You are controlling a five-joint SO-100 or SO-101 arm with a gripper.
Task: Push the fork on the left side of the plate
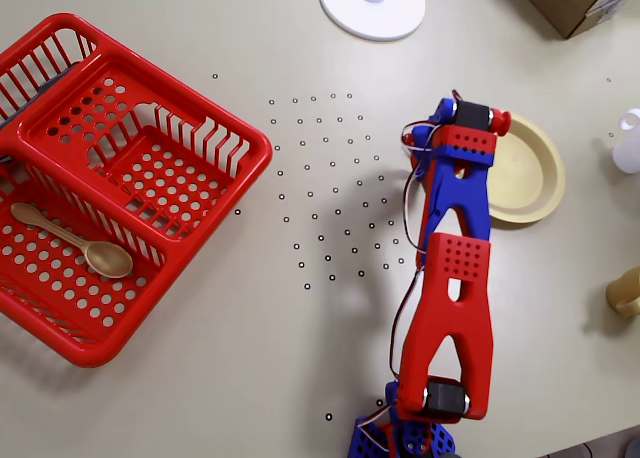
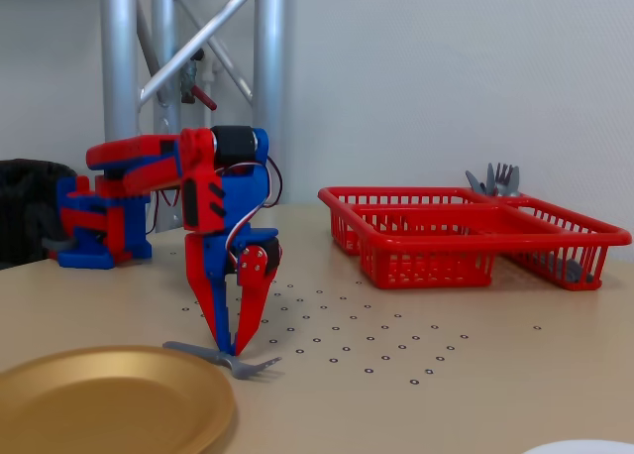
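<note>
Beige table (image 2: pixel 475 345): arm bent down, pincer (image 2: pixel 229 347) seemingly touching fork (image 2: pixel 220 355).

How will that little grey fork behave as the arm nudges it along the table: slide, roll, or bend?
The fork lies flat on the smooth table, so it will probably slide, not roll. It looks slim and stiff, so bending seems unlikely. The gripper touches near its middle, so it may pivot instead of travelling straight toward the plate.

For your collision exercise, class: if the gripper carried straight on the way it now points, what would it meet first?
The gripper points straight down in the fixed view, its closed tips already at the fork. It would press onto the fork first, then the table beneath. Actual contact is hard to confirm; the overhead view hides it under the arm.
</note>
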